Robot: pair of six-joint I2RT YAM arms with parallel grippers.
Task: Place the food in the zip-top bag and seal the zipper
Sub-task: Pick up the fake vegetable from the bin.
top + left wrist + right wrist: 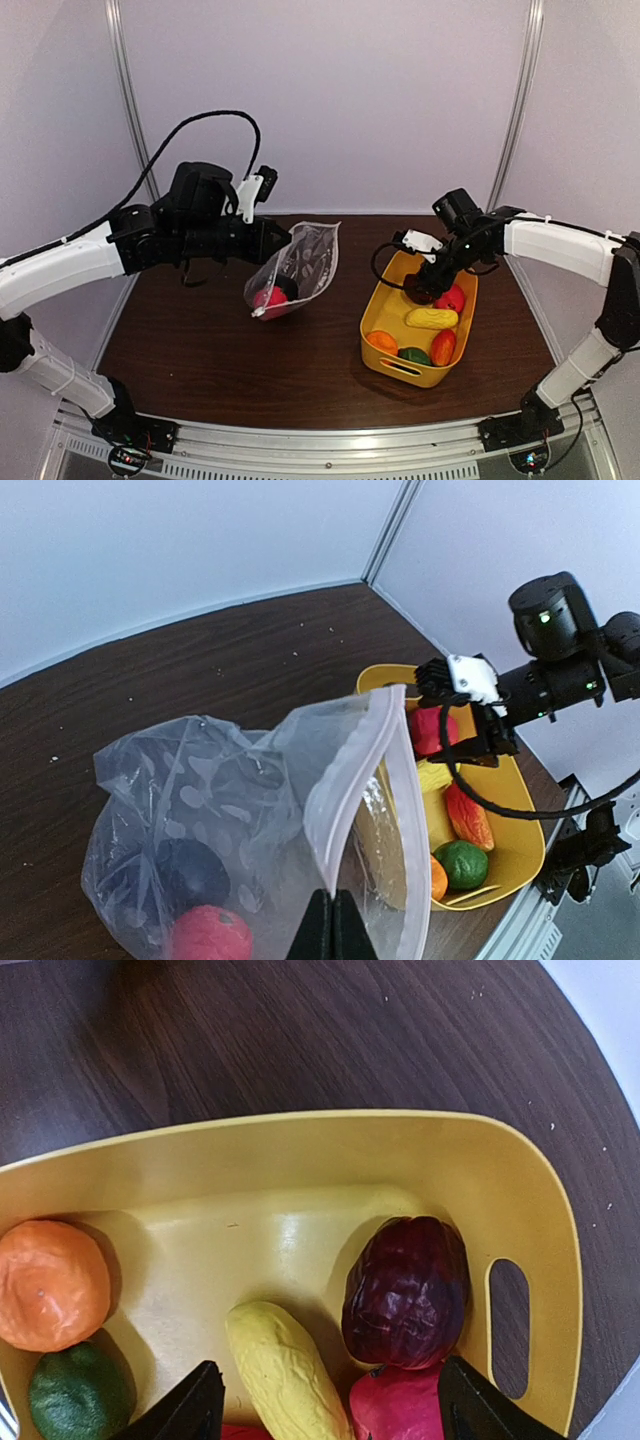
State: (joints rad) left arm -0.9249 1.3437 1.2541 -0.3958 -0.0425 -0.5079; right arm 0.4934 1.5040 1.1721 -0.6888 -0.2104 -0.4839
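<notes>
My left gripper (pixel 333 920) is shut on the pale zipper (pixel 400 780) edge of the zip-top bag (pixel 200 810) and holds it up with its mouth open. Inside the bag lie a red fruit (pixel 210 935) and a dark purple one (pixel 185 870). The top view shows the bag (pixel 305 262) hanging from the left gripper (pixel 288 240) over the table. My right gripper (pixel 335 1410) is open, above the food in the yellow tub (pixel 300 1125), with a yellow piece (pixel 285 1370) and a pink piece (pixel 400 1410) below its fingers. A dark purple piece (pixel 405 1290) lies just beyond.
The tub (pixel 385 318) stands right of the bag and also holds an orange (pixel 50 1285), a green lime (pixel 75 1395) and an orange-red piece (pixel 443 346). The tub has a handle slot (pixel 508 1305). Dark wooden table (pixel 200 350); pale walls behind.
</notes>
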